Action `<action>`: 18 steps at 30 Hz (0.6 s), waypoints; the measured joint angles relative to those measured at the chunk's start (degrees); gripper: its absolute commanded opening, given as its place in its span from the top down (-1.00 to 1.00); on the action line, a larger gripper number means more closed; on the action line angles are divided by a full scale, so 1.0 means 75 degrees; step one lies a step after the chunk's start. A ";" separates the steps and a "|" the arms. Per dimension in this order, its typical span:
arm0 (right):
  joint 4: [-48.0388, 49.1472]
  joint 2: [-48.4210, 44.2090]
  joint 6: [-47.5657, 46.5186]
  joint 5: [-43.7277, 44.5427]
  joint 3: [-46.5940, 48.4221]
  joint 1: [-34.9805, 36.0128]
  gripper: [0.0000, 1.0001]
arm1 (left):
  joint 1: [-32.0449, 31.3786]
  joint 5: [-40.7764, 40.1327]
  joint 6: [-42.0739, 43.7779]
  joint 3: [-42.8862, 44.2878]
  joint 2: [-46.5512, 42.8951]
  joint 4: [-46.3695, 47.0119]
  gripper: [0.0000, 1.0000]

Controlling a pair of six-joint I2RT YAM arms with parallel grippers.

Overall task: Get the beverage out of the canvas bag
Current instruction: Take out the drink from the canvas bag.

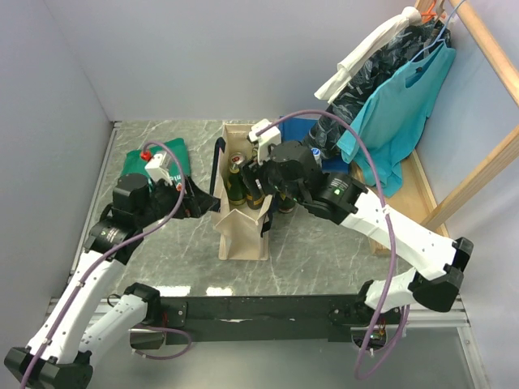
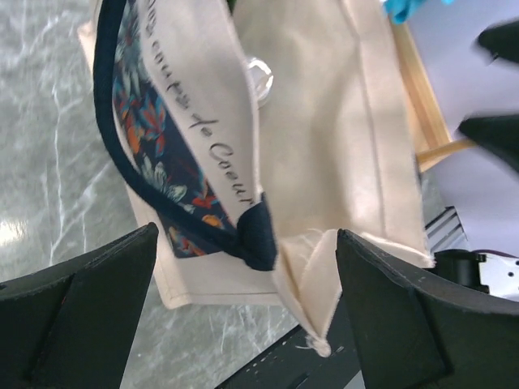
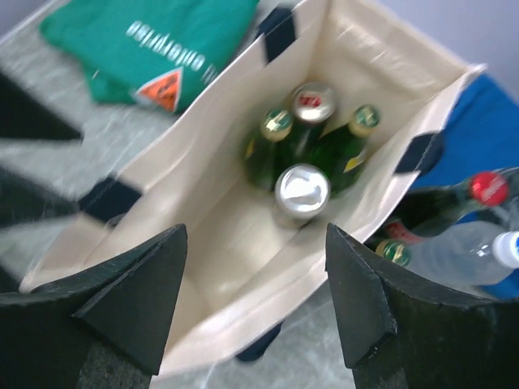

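A grey marbled table (image 1: 324, 251) filled the floor of a pale-walled corner (image 1: 203, 57). Well to the right of the bag stood a wooden rack (image 1: 478, 170) hung with clothes (image 1: 397, 105).

The bag (image 1: 242, 231) stood upright near the middle of the table, its mouth open. A folded green shirt (image 1: 180, 154) lay flat to the left of the bag, and a blue cloth (image 1: 312, 134) lay behind it to the right.

The left gripper (image 2: 247, 235) was high at the bag's left side. Its jaws were spread wide around the side seam and a navy handle (image 2: 122, 154), pinching neither. The right gripper (image 3: 255, 235) hung over the bag's mouth, its jaws apart and holding nothing.

Inside the bag, the drinks were bunched at one end: green bottles (image 3: 263, 158) and two cans (image 3: 302, 190), tops up. Just outside the bag, by the blue cloth, stood a few loose bottles (image 3: 454, 251). One was clear and another had a red cap.
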 measured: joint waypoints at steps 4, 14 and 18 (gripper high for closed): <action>0.0402 0.0291 -0.0050 0.0379 0.0131 -0.0093 -0.53 | -0.0154 -0.0265 -0.0114 -0.0210 0.0009 0.0047 -0.95; 0.0580 0.1215 0.0026 0.0469 0.0277 -0.0385 -0.43 | -0.1049 -0.1122 -0.0166 -0.0286 0.0402 0.0423 -0.86; 0.0592 0.1361 0.0114 0.0347 0.0140 -0.0388 -0.42 | -0.1250 -0.1323 -0.0163 -0.0286 0.0592 0.0379 -0.70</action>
